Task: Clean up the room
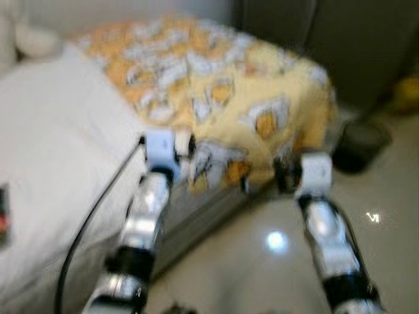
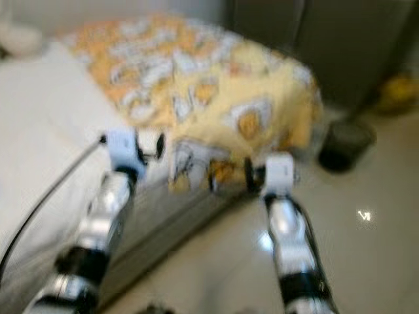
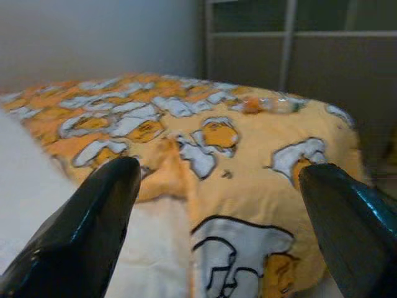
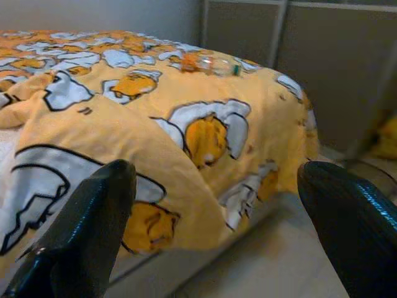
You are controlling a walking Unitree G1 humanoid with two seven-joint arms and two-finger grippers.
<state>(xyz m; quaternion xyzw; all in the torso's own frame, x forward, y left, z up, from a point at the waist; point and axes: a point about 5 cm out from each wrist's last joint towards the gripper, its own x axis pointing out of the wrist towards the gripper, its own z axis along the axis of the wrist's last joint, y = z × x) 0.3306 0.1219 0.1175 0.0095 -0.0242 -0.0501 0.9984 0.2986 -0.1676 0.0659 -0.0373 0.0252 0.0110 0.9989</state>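
At the bed's foot corner: both arms are reaching out level toward the blanket's hanging hem; the head views are blurring, so detail there is soft.

Left gripper [image 3: 217,205]: fingers are standing wide apart, holding nothing, pointing at the spot where the blanket [image 1: 222,91] is meeting the bare white sheet [image 1: 52,131] on the bed.

Right gripper [image 4: 214,217]: fingers are likewise spread and empty, hovering just off the blanket's drooping corner, over the floor [image 1: 275,261] beside the bed.

Step in hand: as I judge it, the robot is lining up to take the blanket's near edge so it can be straightened. Doing it well is likely meaning each gripper closing on a fold of cloth at the hem, not on the mattress side, and both pulling evenly so the cartoon print is not bunching.

Blanket: it is lying across the bed's far end, rumpled along its near edge, one corner draping over the bed side toward the floor.

Bottle [image 4: 211,64]: a small clear bottle is lying on the blanket farther up the bed; a hard tug could be rolling it off.

Open room: glossy floor is lying open on the right of the bed.

Bin [image 1: 360,144]: a dark bin is standing near the bed's far corner, limiting a wide swing there.

Beyond the bed: grey wardrobe doors [image 3: 310,62] are closing in the far side.
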